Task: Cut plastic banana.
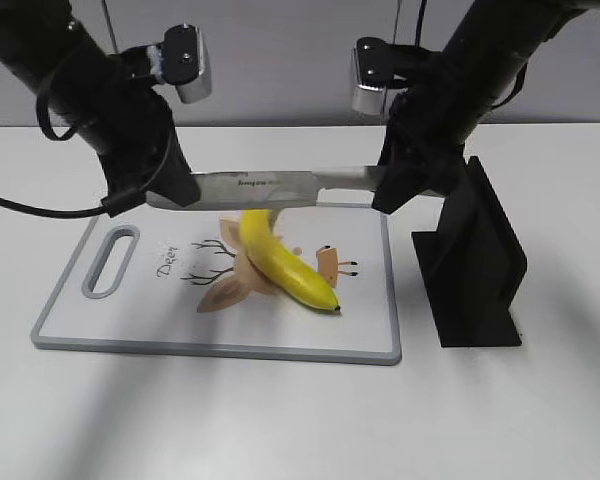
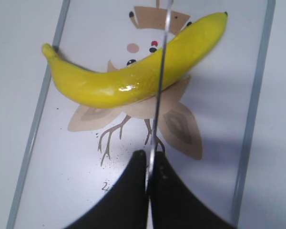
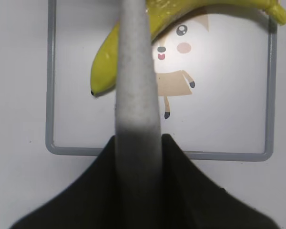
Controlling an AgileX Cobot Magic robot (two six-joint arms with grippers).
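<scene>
The plastic banana (image 1: 283, 265) lies yellow and curved on the white cutting board (image 1: 220, 351), dark tip toward the front right. A steel knife (image 1: 260, 187) is held level above it by both grippers. My left gripper (image 1: 175, 190) is shut on the blade's tip end. My right gripper (image 1: 395, 185) is shut on the grey handle. In the left wrist view the thin blade (image 2: 161, 71) runs from the jaws (image 2: 150, 160) across the banana (image 2: 124, 83). In the right wrist view the handle (image 3: 136, 90) runs from the jaws (image 3: 138, 143) over the banana (image 3: 104, 71). I cannot tell whether blade and banana touch.
A black knife stand (image 1: 475, 265) stands on the white table right of the board, close under my right arm. The board has a handle slot (image 1: 112, 262) at its left end and a printed cartoon figure (image 1: 230, 280) under the banana.
</scene>
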